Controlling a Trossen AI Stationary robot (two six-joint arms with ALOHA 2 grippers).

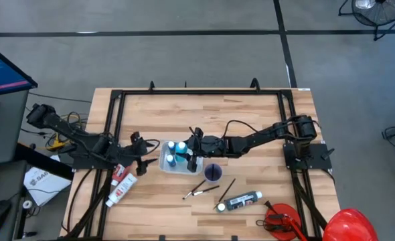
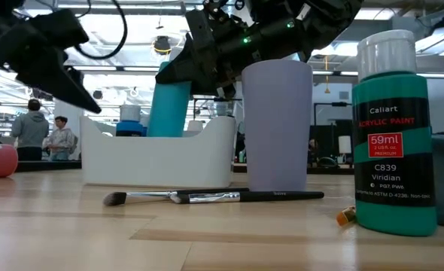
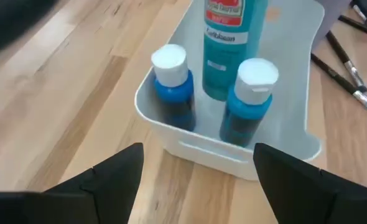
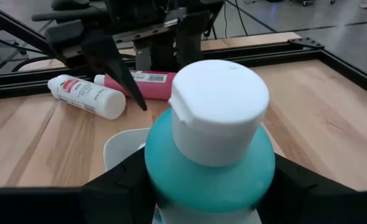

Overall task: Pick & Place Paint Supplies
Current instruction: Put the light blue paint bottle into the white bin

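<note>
Right wrist view shows the right gripper with its fingers pinching a teal bottle with a white flip cap, upright over the white tray near the middle of the surface. Two small blue bottles with white caps stand in that tray. Left gripper hovers just beside it, fingers spread and empty.

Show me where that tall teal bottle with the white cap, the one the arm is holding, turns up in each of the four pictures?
High view: teal bottle stands in the white tray, mid-table, in the right pincer.
Low view: teal bottle rises behind the tray's wall, left of centre.
Left wrist view: teal bottle at top centre, behind two small blue bottles.
Right wrist view: teal bottle fills the foreground.
Shared landmark: the white tray.
</note>
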